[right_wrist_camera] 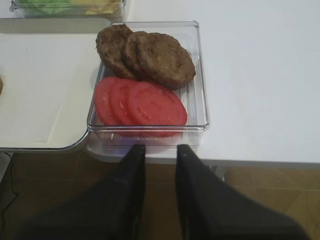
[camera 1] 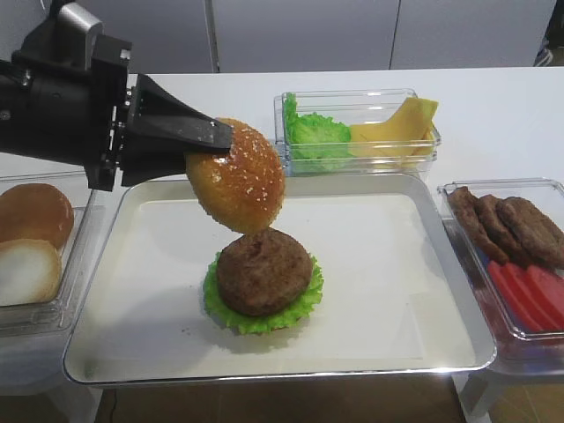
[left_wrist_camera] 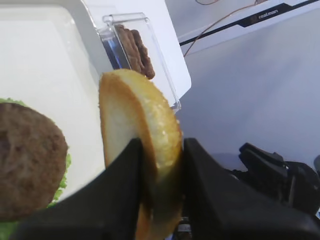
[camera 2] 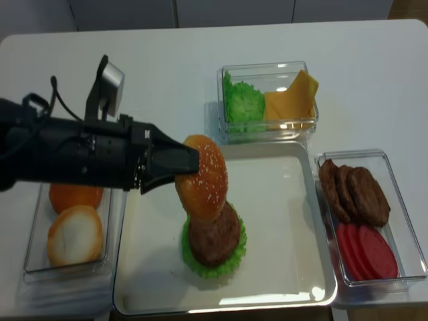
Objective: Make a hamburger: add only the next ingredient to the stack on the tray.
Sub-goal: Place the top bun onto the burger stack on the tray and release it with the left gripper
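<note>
I note the left gripper (camera 1: pixel 211 137) with jaws pinched on the edge of the sesame bun top (camera 1: pixel 236 176) — hanging tilted just above the stack (camera 1: pixel 263 280) on the tray (camera 1: pixel 414 264) — light, glossy, probably slippery; the right gripper (right_wrist_camera: pixel 160 150) stands slightly parted, empty.

A robotics test bench dressed as a burger counter, not a working kitchen. A white table (camera 2: pixel 374 67) stands before plain grey wall panels (camera 1: pixel 300 31), with brown tiled floor (right_wrist_camera: pixel 280 185) beyond its near edge. A silver tray (camera 1: pixel 458 291) lined with white paper sits at the near edge, ringed by clear plastic boxes (camera 2: pixel 267 100) holding sorted patties, tomato slices, lettuce, cheese and buns, all with the glossy look of replica food. A black robot arm (camera 2: pixel 67 157) carrying a small camera (camera 2: pixel 110 83) reaches over the tray, and loose cables (left_wrist_camera: pixel 220 22) trail along the wall.
</note>
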`<move>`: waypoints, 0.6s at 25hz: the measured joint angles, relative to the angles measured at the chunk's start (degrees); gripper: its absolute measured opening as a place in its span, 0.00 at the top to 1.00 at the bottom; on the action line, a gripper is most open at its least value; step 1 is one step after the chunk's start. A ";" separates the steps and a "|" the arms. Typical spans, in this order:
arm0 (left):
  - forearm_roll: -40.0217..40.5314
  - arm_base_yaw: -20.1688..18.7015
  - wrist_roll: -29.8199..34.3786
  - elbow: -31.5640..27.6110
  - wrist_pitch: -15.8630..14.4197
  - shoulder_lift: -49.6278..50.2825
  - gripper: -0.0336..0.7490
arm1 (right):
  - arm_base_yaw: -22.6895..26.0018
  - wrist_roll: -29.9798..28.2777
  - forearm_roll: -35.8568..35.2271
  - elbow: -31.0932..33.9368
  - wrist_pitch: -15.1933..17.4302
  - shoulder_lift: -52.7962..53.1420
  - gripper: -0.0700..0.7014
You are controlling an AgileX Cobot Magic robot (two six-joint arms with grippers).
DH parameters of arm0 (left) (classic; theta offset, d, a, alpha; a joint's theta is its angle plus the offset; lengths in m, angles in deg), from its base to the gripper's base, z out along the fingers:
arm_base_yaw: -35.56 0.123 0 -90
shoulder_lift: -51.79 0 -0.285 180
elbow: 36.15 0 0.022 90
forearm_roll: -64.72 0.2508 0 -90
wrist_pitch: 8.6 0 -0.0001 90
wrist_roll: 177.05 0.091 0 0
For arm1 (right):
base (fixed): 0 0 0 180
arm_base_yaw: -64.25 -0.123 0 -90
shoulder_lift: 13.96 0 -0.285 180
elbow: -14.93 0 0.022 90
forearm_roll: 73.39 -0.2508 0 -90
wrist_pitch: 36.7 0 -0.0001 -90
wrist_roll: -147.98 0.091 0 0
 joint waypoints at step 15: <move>-12.27 0.33 6.90 -10.88 1.04 6.63 0.72 | 0.00 0.00 0.00 0.00 0.00 0.00 0.68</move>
